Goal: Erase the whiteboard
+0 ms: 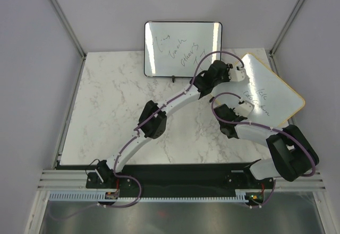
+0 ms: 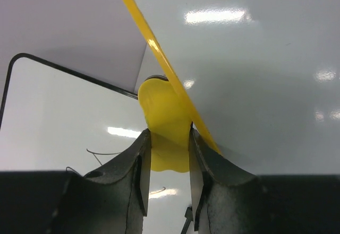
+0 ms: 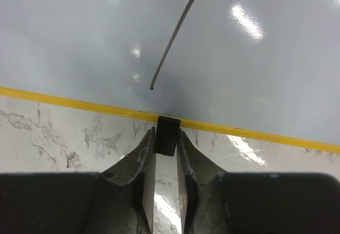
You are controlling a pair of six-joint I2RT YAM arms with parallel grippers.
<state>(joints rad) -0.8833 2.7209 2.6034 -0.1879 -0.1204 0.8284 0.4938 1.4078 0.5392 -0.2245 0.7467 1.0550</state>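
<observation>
Top external view: the whiteboard [image 1: 281,98], tan-framed, sits skewed at the right side of the table [image 1: 117,101]. The dark writing [image 1: 258,93] on it is not yet wiped. A black-framed board [image 1: 183,48] stands at the back.

The left gripper [image 1: 238,74] reaches the whiteboard's far left corner. The left wrist view shows its claw clamped on a yellow sponge beside the frame. The right gripper [image 1: 247,105] is at the near left edge. Its wrist view shows the claw closed tight on a small black foot [image 3: 168,134] at the frame's edge.

The sponge is there to wipe with, so the right arm seems to be holding the whiteboard for the left to wipe. To do that well, the left should wipe at one pace, and the right should keep the board steady and avoid twisting the frame. The right claw must not let the small foot slip out.
</observation>
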